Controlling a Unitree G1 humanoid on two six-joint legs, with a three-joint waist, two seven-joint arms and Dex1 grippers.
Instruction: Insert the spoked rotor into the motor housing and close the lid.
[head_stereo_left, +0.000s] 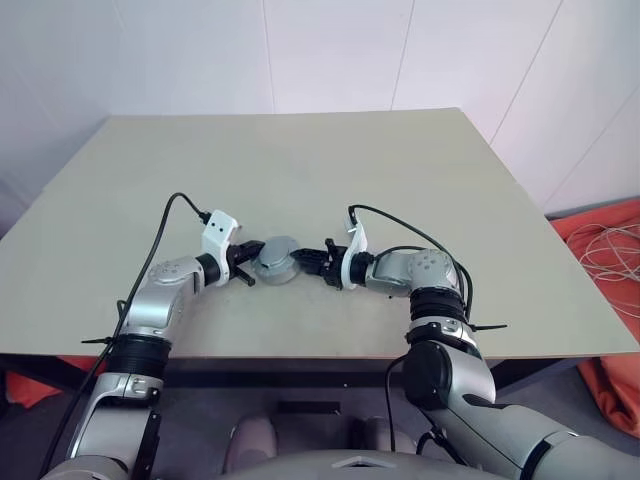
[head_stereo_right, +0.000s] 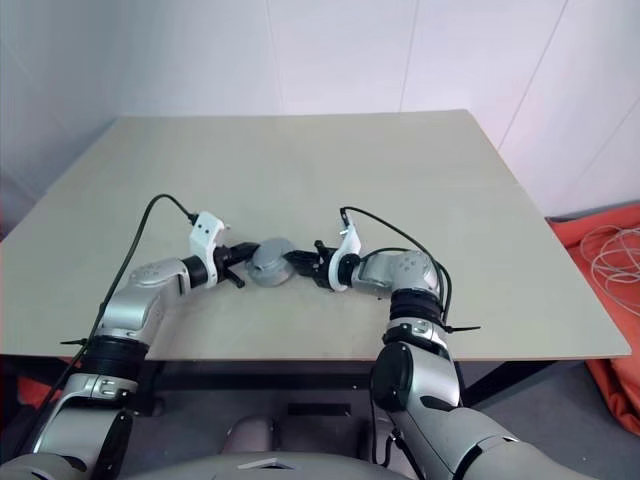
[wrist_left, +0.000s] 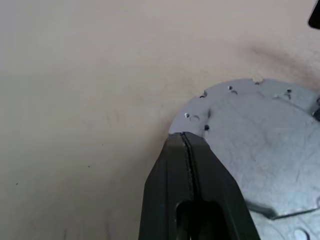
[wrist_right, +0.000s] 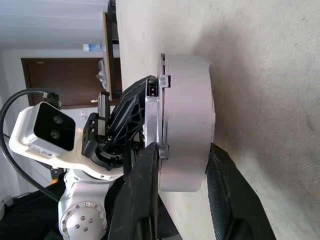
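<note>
On the matte beige table (head_stereo_left: 300, 160), near its front edge and between the two arms, sits a round silver-grey metal assembly: the lid (head_stereo_left: 277, 253) closed flat over the motor housing (wrist_right: 187, 125). In the right wrist view the housing reads as a thick, smooth-walled drum of pale cast metal, with the lid as a thin plate flush against one face and a small notch at its rim. In the left wrist view the lid's face is dull, slightly pitted metal with tiny holes along its curved edge.

The left gripper (wrist_left: 187, 145) is clenched, its two black tapered fingers pressed together to a thin seam, their tips at the lid's thin edge. The right gripper (wrist_right: 182, 167) straddles the assembly's opposite side, one ribbed black finger against the lid's face and the other just beside the housing's far face; whether it actually presses on the metal I cannot tell.
</note>
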